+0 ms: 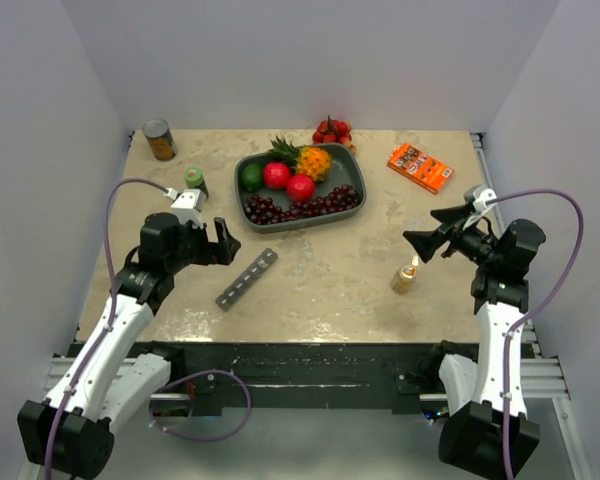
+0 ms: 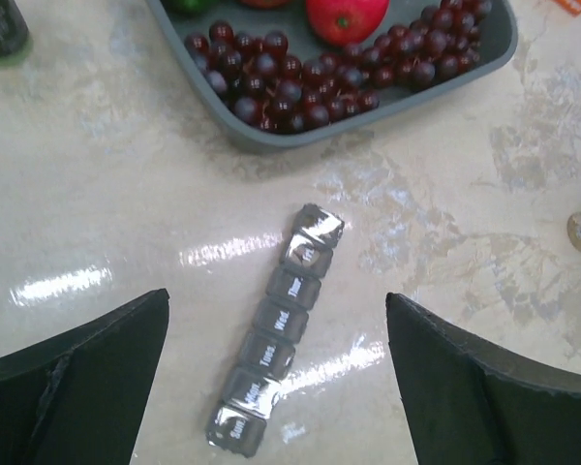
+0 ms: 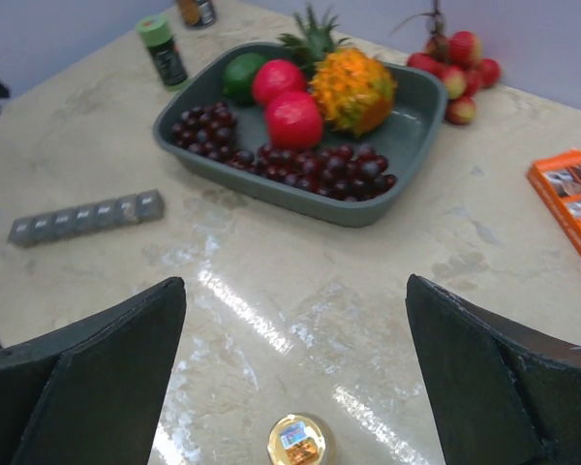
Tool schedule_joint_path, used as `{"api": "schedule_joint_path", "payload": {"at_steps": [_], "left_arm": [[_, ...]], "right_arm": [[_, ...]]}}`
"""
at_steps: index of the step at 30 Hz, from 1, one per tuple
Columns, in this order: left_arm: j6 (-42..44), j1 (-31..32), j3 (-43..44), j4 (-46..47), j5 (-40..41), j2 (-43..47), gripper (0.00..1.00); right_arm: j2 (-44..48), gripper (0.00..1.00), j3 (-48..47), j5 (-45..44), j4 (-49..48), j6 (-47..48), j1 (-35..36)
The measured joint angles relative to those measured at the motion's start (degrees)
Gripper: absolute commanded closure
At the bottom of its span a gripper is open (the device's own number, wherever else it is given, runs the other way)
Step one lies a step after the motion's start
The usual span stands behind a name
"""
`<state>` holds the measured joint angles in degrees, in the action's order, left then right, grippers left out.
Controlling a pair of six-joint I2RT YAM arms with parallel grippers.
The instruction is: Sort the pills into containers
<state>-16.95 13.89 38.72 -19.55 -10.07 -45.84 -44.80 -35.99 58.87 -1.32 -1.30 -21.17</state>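
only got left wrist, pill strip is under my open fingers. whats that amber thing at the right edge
Observer: A small amber bottle, standing upright to the right of the pill strip.
Operator: is the right arm on it
Observer: No. The right gripper is open and hangs over it, not touching.
Operator: anything else on that side
Observer: An orange box lies flat near the far right corner.

light: bright, even, overhead | glare: white streaks on table [image 2: 63, 284] | focus: sharp | shadows: soft
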Motion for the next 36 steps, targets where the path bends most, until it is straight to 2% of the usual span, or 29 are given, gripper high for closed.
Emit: {"api": "schedule_joint_path", "payload": {"at_steps": [6,12,16,22,36], "left_arm": [[-2.6,2.8,4.0,-6.4,1.0,-8.5,0.04],[-4.5,10.3,4.8,-10.3,5.5,-14.5,0.04],[-4.8,13.4,5.4,-11.0,8.0,-19.9,0.05],[-4.5,16.2,7.9,-12.4,12.9,-28.0,0.13],[0.1,25.5,18.4,-13.0,23.2,-46.2,0.26]], "right_arm": [[-0.6,0.01,-0.3,5.5,5.8,10.3,4.9],[-2.4,0.01,-1.3,6.5,10.0,15.2,6.4],[-2.8,0.01,-1.7,6.9,11.4,16.4,6.5],[-2.8,0.01,-1.7,7.2,12.4,17.2,6.6],[-3.5,0.01,-1.8,8.2,13.4,17.5,6.6]]}}
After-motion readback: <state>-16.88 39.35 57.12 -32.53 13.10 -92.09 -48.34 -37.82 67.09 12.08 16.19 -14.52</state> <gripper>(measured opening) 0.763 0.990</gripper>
